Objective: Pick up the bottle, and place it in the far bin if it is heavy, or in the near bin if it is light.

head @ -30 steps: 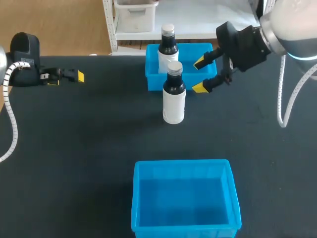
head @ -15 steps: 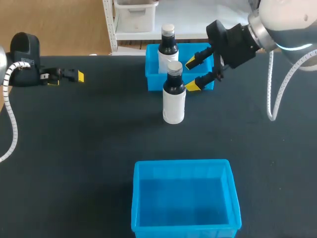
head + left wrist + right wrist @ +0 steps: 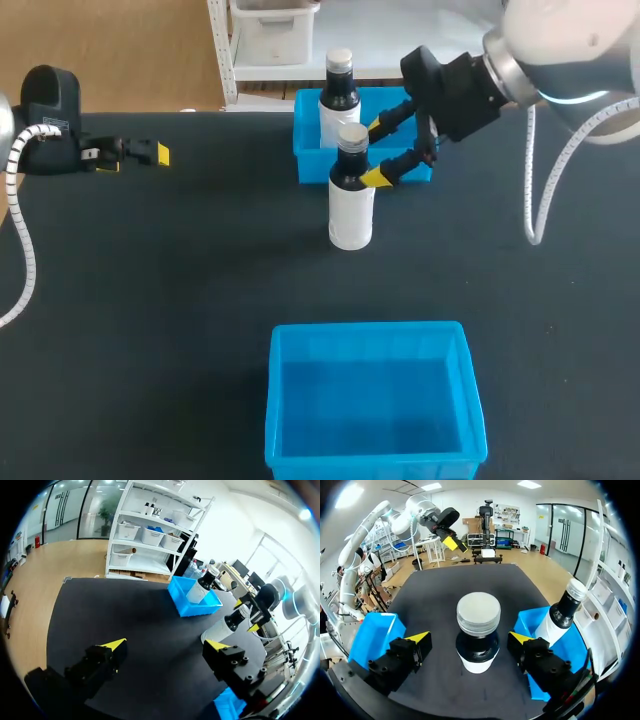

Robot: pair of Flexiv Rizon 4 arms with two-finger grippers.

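White bottle stands untouched between the wide-spread fingers of the right gripper, and the left gripper, also wide, hangs well apart from this bottle.

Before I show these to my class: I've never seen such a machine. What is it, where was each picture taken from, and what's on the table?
It is a robot with two arms, each ending in a gripper with two yellow-tipped fingers. The head view looks down on the black table from above and behind. The two round pictures come from a camera on each wrist. On the table stand a bottle, a near bin, and a far bin holding a second bottle. The right gripper is open, with one finger on each side of the bottle's neck, not touching it. The left gripper is open, off to the side. Nothing is held.
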